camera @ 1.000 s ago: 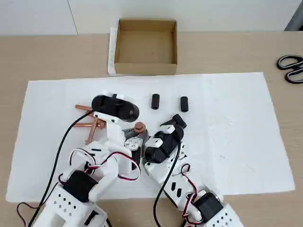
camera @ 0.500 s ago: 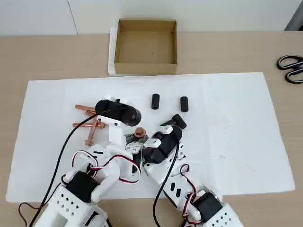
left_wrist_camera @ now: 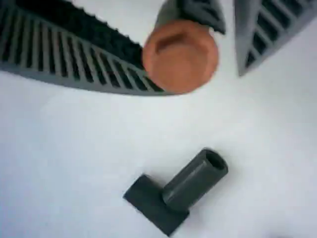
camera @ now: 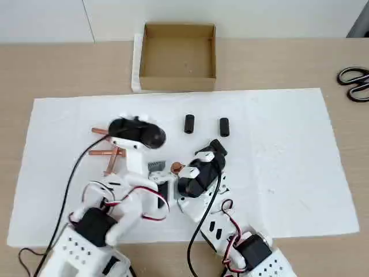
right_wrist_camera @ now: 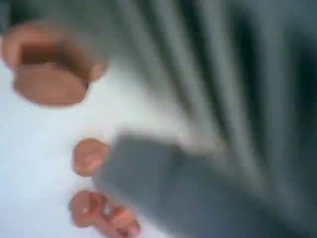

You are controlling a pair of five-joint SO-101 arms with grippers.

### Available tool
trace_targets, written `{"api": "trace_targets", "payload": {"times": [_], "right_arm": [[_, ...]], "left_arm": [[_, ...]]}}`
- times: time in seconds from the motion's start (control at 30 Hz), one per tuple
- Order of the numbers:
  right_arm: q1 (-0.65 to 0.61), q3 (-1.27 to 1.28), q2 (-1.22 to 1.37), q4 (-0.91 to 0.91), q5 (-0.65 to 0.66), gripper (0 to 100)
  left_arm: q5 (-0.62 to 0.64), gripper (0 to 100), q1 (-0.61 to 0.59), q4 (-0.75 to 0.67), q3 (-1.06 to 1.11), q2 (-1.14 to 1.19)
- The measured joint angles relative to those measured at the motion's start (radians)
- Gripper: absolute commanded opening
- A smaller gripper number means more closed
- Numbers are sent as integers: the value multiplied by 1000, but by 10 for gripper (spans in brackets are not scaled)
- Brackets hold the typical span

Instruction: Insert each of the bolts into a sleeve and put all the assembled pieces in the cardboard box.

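- Left wrist view: left pincer released, ribbed jaws apart. Copper head of upright bolt between them, against one jaw, clear gap to the other.
- Same view, beyond the bolt: dark sleeve flat on white sheet, one end butted against a dark block, open bore at the free end.
- Right wrist view: head of upright bolt close to the lens, loose bolts farther off.
- Grip state of right pincer: cannot tell.
- High view, near edge: left arm and right arm side by side over the sheet. Upright bolt head-up between the two pincers, just beside the right one.
- Left of the left arm: loose bolts in a small cluster on the sheet, one partly under the arm.
- Mid-sheet, past the arms: two further sleeves, apart from each other and from the cluster.
- Far side: cardboard box on a white pad on the counter, just past the sheet's far edge, open side up.
- Far right corner: scissors on the counter, well apart from everything else.
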Motion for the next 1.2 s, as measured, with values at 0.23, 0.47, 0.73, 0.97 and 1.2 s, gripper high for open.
{"api": "trace_targets", "payload": {"times": [0.23,0.47,0.73,0.97,1.2], "right_arm": [[41,2,0,0,0,3],[112,2,0,0,0,3],[276,-155,61,57,0,3],[365,-566,537,-52,57,3],[422,-1066,1260,-468,66,3]], "left_arm": [[-2,324,-146,11,-107,0],[2,324,-330,35,-115,0],[2,324,-585,218,-115,0],[2,324,-640,241,-115,0],[2,324,-640,241,-115,0]]}}
